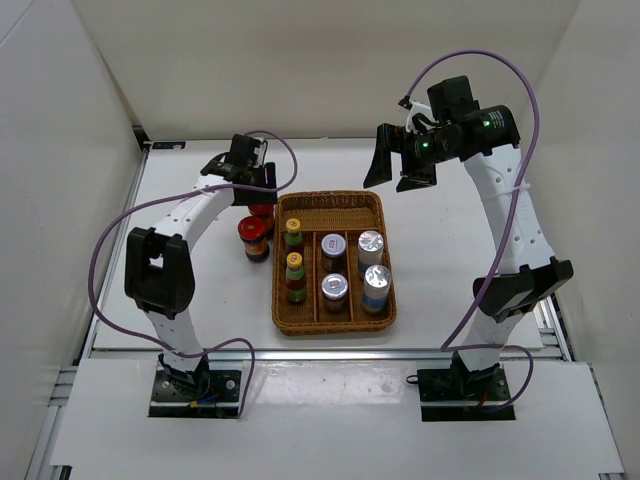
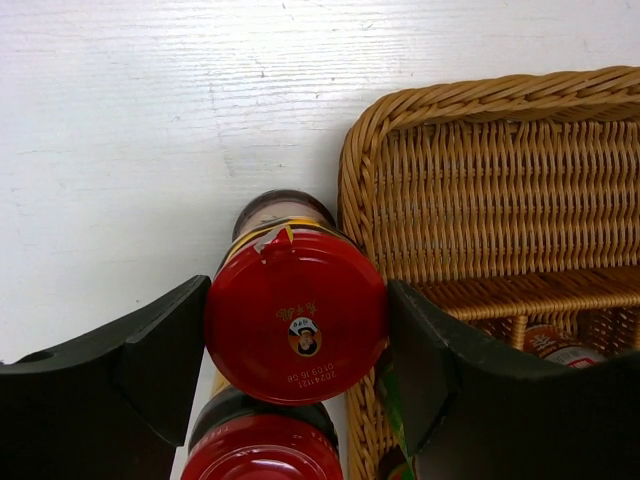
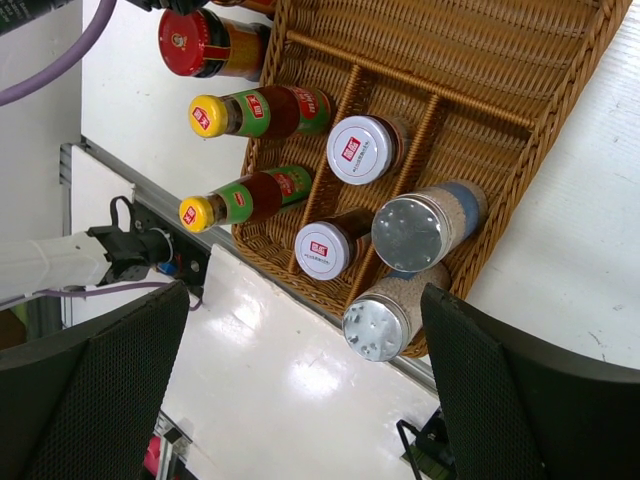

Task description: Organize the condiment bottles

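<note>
My left gripper [image 1: 250, 192] is shut on the lid of a red-lidded jar [image 2: 295, 315], just outside the left rim of the wicker tray [image 1: 333, 205]; both fingers [image 2: 160, 365] touch the lid. A second red-lidded jar [image 1: 253, 238] stands right beside it on the table [image 2: 262, 450]. In the tray stand two yellow-capped bottles [image 1: 293, 232] [image 1: 295, 270], two white-topped jars [image 1: 333, 245] [image 1: 334, 288] and two silver-topped jars [image 1: 371, 243] [image 1: 377, 280]. My right gripper [image 1: 400, 165] is open and empty, high above the tray's far right corner.
The tray's far part [image 2: 480, 190] holds nothing. White walls close in the table on the left, back and right. The right wrist view looks down on the tray [image 3: 520, 170] and the table's near edge rail [image 3: 140, 215].
</note>
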Robot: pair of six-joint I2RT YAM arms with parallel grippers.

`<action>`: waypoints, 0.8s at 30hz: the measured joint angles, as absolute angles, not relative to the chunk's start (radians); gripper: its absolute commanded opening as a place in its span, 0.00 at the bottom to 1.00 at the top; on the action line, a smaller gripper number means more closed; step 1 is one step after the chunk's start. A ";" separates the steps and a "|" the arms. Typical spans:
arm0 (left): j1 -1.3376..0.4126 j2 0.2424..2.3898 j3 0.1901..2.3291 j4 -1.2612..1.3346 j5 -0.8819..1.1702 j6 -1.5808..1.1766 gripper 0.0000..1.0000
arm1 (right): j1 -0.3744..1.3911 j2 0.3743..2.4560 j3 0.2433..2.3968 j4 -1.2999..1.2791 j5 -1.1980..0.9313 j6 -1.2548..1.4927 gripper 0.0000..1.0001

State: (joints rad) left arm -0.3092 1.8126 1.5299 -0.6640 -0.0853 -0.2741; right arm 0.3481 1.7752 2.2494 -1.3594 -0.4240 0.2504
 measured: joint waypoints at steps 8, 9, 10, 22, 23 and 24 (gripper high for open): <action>-0.309 1.846 1.645 -0.720 -0.122 -0.258 0.11 | 0.348 1.775 2.249 -1.359 -0.421 0.250 1.00; -0.309 1.846 1.670 -0.727 -0.129 -0.255 0.11 | 0.348 1.776 2.249 -1.359 -0.421 0.250 1.00; -0.309 1.846 1.697 -0.732 -0.134 -0.253 0.11 | 0.348 1.776 2.249 -1.359 -0.422 0.250 1.00; -0.402 1.900 2.096 -0.726 -0.148 -0.226 0.11 | 0.348 1.770 2.245 -1.359 -0.422 0.250 1.00; -0.422 1.918 2.123 -0.724 -0.137 -0.226 0.11 | 0.348 1.767 2.243 -1.359 -0.422 0.250 1.00; -0.443 1.941 2.152 -0.725 -0.126 -0.224 0.11 | 0.348 1.763 2.241 -1.360 -0.422 0.250 1.00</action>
State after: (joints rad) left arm -0.4435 1.9411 2.1525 -0.7246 -0.1261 -0.2245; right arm 0.3481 1.7634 2.2410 -1.3598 -0.4217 0.2501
